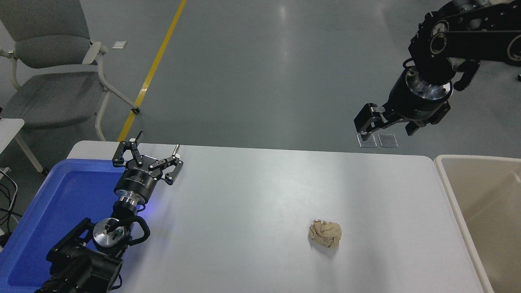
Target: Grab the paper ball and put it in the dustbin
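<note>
On the table: your paper ball (325, 233) lies alone on the white table (252, 195), toward the near right, well apart from both grippers and a little way short of the dustbin (447, 179).
Step in hand: I judge this the approach, not yet begun in earnest; nothing is gripped and the ball lies untouched.
Right gripper: your right gripper (386, 127) hangs high beyond the table's far edge, over the grey floor, its jaws apart and empty, pointing down and toward the left of the picture.
Left gripper: the left gripper (156, 152) sits parked at the lower left, at the edge of the blue tray (44, 203), jaws spread and holding nothing.
Next move: you would need to bring the right gripper back toward you and down over the ball, straddle the wad with the jaws apart, then close gently; crumpled paper gives, so a light squeeze should hold it.
After that: lift and carry it right, over the bin's pale rim, and let go.
Cut off: the dustbin runs out of frame at the right and bottom, so you cannot see its floor or far wall.
Hard to make out: two small pale squares (377, 140) on the floor under the right gripper; I cannot tell what they are.
Also partly out of view: the right arm's upper links leave the picture at the top right.
</note>
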